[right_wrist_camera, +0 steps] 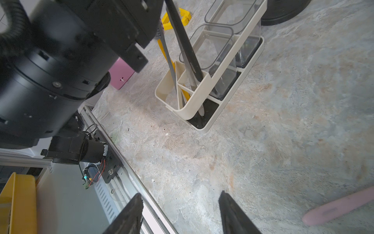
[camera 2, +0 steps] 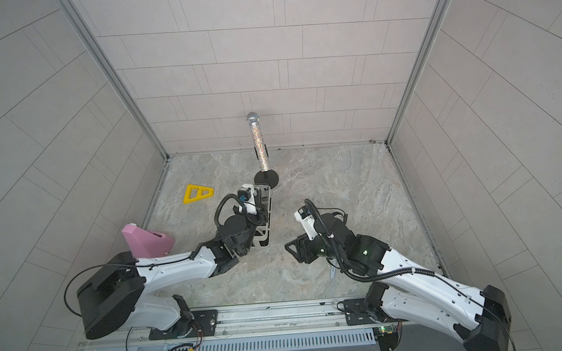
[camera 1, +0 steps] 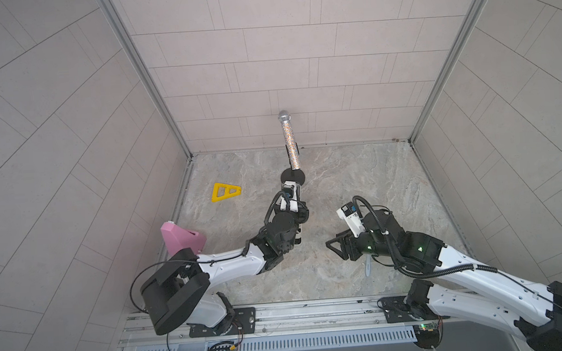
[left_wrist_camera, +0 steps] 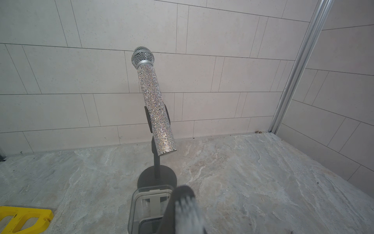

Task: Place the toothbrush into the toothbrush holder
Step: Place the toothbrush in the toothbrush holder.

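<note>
- Left claw (camera 2: pixel 256 211) is closed on the toothbrush (right_wrist_camera: pixel 189 50), gripping the upper part. The fingers themselves are hidden behind the arm in both top views.
- Toothbrush has a dark grey handle and is tilted. Its lower end is down inside the holder (right_wrist_camera: pixel 183 113), in the end section nearest the robot, the one with no cup. The pale tip sits near that section's dark floor; contact is unclear.
- Left wrist view: blurred bristle head (left_wrist_camera: pixel 185 210) is close to the lens, in front of a clear cup (left_wrist_camera: pixel 145 204).
- Holder is a cream frame standing upright on the bench (camera 1: pixel 357 185), with three sections in a row. Clear cups (right_wrist_camera: pixel 214 46) sit in the middle and far sections. Its far end is just beside the mic stand base.
- Right claw (right_wrist_camera: pixel 181 214) is open and holds nothing. It is over bare bench, well apart from the holder.
- Pink handle (right_wrist_camera: pixel 340 206) lies flat on the bench near the right claw, not touched.
- Glitter mic (camera 1: pixel 290 142) leans on its black round stand by the back wall.
- Yellow triangle (camera 1: pixel 226 192) lies flat on the robot's left of the holder.
- Pink block (camera 1: pixel 180 241) sits at the bench's left edge, by the left arm.
</note>
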Available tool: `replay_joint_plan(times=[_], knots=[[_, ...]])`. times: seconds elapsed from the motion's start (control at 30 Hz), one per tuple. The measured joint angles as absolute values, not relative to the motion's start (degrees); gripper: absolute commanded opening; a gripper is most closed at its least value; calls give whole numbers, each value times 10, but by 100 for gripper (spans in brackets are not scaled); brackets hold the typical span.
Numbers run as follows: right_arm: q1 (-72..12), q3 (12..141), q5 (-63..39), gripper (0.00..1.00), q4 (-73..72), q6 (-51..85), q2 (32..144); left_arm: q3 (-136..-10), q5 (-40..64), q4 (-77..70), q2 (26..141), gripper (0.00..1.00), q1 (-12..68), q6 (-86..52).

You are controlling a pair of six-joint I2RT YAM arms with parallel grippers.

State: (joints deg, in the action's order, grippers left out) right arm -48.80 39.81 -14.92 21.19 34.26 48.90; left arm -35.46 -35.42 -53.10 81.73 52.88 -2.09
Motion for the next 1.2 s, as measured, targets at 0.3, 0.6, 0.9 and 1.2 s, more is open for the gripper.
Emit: replay_joint_plan(times=[0.3, 0.6, 0.9, 1.2], knots=[[-487, 391, -149, 63, 211, 338, 489, -355, -364, -573, 844, 2, 525, -15], [-486, 389, -147, 63, 212, 336, 491, -354, -365, -585, 863, 4, 521, -17], [-484, 389, -147, 63, 212, 336, 490, -350, -366, -587, 864, 36, 521, -18], [-484, 389, -147, 63, 212, 336, 485, -345, -368, -582, 855, 57, 521, -27]])
